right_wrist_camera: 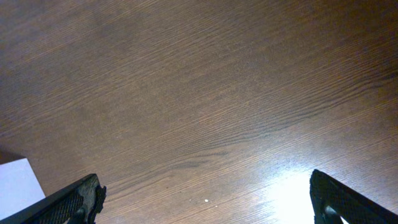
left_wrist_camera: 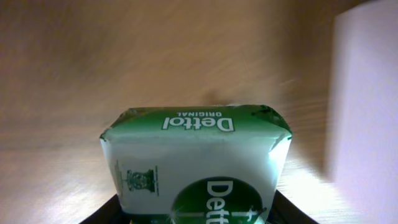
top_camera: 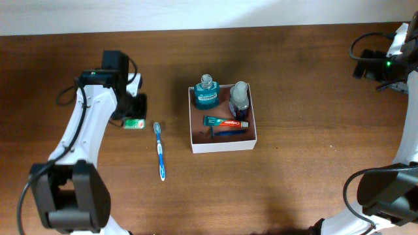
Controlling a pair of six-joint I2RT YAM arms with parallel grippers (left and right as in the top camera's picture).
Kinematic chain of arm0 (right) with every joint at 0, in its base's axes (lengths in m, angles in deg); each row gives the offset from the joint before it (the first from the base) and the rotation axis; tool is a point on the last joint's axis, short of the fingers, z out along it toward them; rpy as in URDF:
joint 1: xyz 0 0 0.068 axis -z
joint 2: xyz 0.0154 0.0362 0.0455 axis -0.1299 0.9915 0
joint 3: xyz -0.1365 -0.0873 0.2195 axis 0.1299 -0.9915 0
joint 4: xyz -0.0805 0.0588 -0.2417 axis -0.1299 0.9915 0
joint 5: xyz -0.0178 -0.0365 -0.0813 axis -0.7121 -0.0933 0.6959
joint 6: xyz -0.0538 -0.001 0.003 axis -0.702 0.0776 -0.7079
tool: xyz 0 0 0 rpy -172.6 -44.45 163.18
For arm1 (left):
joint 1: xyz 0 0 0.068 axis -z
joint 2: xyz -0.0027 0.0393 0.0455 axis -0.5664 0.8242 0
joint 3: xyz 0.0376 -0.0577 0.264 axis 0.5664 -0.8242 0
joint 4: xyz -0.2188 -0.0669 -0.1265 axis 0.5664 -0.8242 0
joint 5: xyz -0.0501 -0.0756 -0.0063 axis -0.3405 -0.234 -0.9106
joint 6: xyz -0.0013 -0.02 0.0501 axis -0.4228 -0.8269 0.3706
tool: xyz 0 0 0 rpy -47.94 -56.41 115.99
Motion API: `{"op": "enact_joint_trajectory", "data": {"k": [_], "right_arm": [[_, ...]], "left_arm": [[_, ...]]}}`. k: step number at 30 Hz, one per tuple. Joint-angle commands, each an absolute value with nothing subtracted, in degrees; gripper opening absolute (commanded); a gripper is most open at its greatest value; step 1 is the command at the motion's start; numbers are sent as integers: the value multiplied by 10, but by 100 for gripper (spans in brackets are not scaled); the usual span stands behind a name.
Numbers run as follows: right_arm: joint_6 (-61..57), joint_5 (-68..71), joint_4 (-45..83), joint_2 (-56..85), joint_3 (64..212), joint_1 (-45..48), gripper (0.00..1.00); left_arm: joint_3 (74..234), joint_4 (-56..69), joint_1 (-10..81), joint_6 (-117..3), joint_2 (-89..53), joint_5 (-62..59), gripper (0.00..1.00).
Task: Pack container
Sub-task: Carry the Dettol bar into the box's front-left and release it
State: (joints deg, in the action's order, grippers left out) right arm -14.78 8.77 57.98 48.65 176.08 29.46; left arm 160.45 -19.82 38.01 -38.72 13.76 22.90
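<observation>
The container (top_camera: 222, 142) is a square white-walled box with a reddish-brown floor at the table's middle. It holds a teal bottle (top_camera: 206, 95), a dark bottle with a pale cap (top_camera: 240, 98), a toothpaste tube (top_camera: 225, 121) and a blue item (top_camera: 230, 131). My left gripper (top_camera: 134, 112) is left of the box, shut on a green and white Dettol soap bar (top_camera: 134, 123) (left_wrist_camera: 196, 162), which fills the space between its fingers. A blue toothbrush (top_camera: 160, 150) lies on the table between soap and box. My right gripper (right_wrist_camera: 205, 196) is open and empty over bare wood at the far right (top_camera: 377, 67).
The table is dark wood. A white wall, likely the container's side, shows at the right of the left wrist view (left_wrist_camera: 367, 106). A white corner shows at the lower left of the right wrist view (right_wrist_camera: 17, 183). Cables hang near both arms.
</observation>
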Motion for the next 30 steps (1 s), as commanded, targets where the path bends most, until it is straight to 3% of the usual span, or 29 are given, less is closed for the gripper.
{"op": "enact_joint_trajectory", "data": {"k": [1, 12, 23, 30], "right_arm": [[-147, 89, 579, 485, 1765, 297, 98], [-147, 89, 579, 485, 1765, 297, 98], [-147, 89, 579, 485, 1765, 297, 98], [-147, 89, 579, 485, 1765, 297, 98]], "left_arm": [[1620, -190, 414, -450, 109, 130, 11], [1620, -159, 540, -586, 109, 117, 6], [1620, -120, 650, -620, 116, 244, 5], [1620, -113, 667, -625, 149, 246, 5]]}}
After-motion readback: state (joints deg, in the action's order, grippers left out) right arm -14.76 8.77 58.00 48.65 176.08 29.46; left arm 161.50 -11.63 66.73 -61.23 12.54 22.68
